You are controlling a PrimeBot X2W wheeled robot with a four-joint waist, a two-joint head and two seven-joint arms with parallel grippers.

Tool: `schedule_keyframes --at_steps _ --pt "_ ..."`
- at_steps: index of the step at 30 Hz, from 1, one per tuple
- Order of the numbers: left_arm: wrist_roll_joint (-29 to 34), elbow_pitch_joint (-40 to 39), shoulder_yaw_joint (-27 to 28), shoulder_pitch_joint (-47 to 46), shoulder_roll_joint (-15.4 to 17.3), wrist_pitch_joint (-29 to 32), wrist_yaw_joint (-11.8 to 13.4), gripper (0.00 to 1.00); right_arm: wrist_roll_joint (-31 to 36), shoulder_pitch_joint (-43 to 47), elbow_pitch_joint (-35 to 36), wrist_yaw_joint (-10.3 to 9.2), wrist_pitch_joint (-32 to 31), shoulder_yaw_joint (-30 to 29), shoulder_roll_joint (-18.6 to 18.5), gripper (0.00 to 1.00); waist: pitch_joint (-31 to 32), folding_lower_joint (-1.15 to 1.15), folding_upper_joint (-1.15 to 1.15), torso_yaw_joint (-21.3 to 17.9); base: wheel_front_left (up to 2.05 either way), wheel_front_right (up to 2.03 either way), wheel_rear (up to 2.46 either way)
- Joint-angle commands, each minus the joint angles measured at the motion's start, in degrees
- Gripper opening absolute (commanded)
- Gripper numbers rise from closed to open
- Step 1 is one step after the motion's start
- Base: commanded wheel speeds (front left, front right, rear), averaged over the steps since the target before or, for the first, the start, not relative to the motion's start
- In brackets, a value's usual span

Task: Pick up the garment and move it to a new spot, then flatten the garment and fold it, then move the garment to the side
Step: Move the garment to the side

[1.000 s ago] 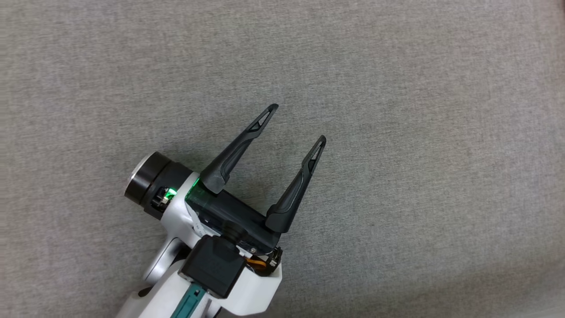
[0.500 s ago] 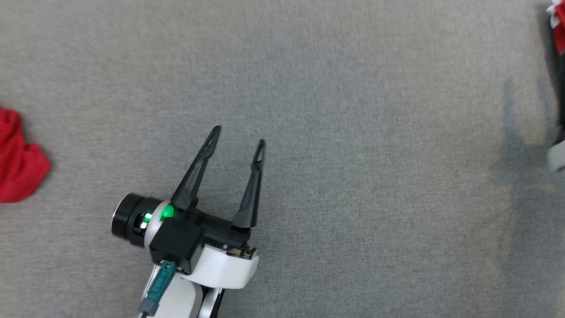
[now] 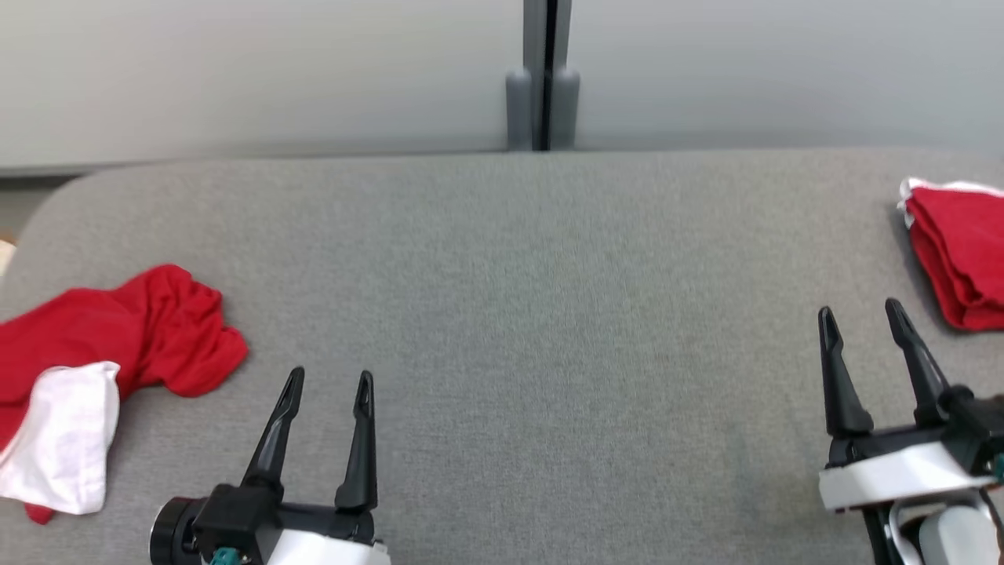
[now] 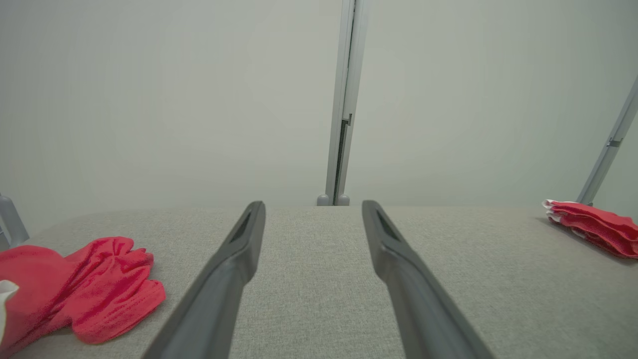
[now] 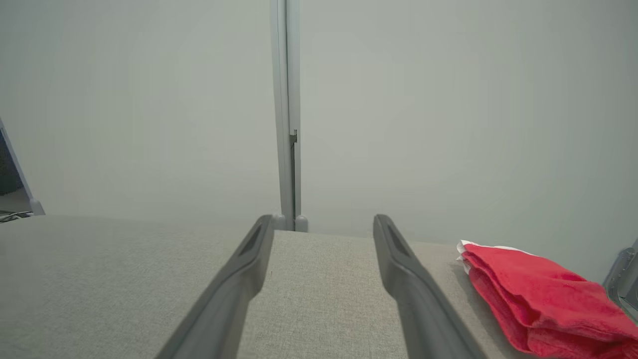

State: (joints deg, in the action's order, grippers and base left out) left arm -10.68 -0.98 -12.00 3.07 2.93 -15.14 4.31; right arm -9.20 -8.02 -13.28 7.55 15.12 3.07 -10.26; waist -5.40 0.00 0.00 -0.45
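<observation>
Garment (image 3: 961, 251), folded red, parked at right edge of grey table (image 3: 510, 314), seemingly set aside as done, just beyond right gripper (image 3: 859, 308), fingers wide apart and empty, likewise left gripper (image 3: 330, 377) near crumpled red cloth (image 3: 157, 329).

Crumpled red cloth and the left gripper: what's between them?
Only bare grey table between the crumpled red garment and the left gripper, in the head view.

- Crumpled garment (image 3: 149, 329) lies on the table's (image 3: 510, 314) left end.
- Folded garment (image 3: 957, 251) lies on its right end.
- Left end effector (image 3: 331, 377) is near the former, right end effector (image 3: 857, 308) near the latter.
- A post (image 3: 543, 78) stands behind the table.
</observation>
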Motion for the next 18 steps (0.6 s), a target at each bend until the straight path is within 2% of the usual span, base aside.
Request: schedule_keyframes --at_steps 1,9,18 --pt "0.2 0.1 0.6 0.9 0.1 0.0 -0.5 1.00 0.6 2.0 1.2 -0.12 0.0 -0.2 0.6 1.00 4.6 0.00 0.00 1.8 0.00 0.00 0.00" --pt "-0.3 0.2 2.6 4.3 0.0 0.0 -1.1 1.00 1.9 10.3 6.1 -0.12 0.0 0.4 3.7 1.00 6.4 0.00 0.00 2.3 0.00 0.00 0.00" --pt "1.5 1.3 2.8 6.2 0.1 0.0 -2.5 1.00 2.2 14.7 7.4 -0.12 0.0 1.5 3.9 1.00 7.8 0.00 0.00 2.7 0.00 0.00 0.00"
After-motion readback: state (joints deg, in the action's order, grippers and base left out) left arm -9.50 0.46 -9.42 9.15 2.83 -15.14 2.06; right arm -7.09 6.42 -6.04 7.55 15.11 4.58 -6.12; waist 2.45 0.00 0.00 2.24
